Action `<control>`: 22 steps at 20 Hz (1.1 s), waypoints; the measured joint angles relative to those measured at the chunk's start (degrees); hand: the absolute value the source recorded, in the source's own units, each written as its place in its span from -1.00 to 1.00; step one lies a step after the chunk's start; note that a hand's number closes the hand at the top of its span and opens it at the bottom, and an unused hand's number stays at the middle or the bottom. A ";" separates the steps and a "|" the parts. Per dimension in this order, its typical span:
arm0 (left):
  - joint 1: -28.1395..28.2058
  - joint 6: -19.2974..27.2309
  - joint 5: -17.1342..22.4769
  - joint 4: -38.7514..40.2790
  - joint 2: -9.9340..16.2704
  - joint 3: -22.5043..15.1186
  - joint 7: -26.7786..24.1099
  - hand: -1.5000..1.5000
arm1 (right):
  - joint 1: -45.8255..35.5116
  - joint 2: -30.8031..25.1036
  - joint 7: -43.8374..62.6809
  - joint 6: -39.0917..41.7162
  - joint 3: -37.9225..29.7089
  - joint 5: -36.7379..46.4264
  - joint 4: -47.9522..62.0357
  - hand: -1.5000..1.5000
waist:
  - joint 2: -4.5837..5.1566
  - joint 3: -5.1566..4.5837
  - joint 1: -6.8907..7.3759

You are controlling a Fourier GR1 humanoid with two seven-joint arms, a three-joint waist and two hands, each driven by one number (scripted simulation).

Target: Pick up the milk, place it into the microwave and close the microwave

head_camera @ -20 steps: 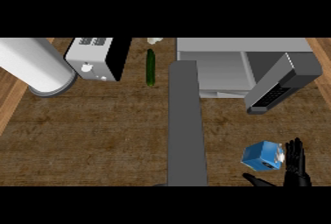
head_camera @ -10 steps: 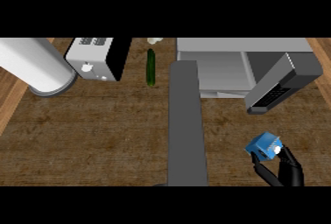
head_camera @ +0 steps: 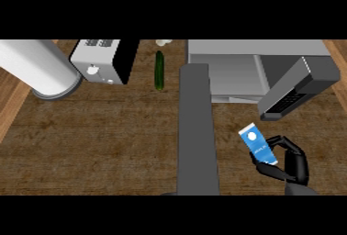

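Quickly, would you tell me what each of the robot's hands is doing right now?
Right hand: shut on the milk carton, lower right of the counter, to the right of the open microwave door.
Left hand: not in view.

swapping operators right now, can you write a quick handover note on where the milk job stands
Right hand: shut on the milk carton, holding it tilted at the counter's right side, in front of the microwave.
Left hand: not in view; only the open microwave door runs up the middle.
Microwave door: open, swung out toward the robot.
Done: milk picked up.
Left: place the milk into the microwave, let go, close the door.
Nearby, not part of the job: toaster, cucumber.
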 measured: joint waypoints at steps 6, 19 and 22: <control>-0.46 -0.56 -1.56 0.26 -1.38 -0.74 -0.70 -1.00 | -7.21 -0.62 -0.74 1.44 1.52 2.41 7.35 1.00 | 0.11 0.06 0.02; 0.10 -2.43 1.93 2.67 0.82 3.39 -0.11 -1.00 | -3.48 4.96 8.37 4.48 10.09 3.23 -12.07 1.00 | -0.21 0.07 -0.92; -0.03 -3.02 2.16 3.41 1.05 4.35 -0.24 -1.00 | -2.70 5.96 12.33 1.69 11.51 4.45 -16.94 1.00 | -0.04 0.11 -0.99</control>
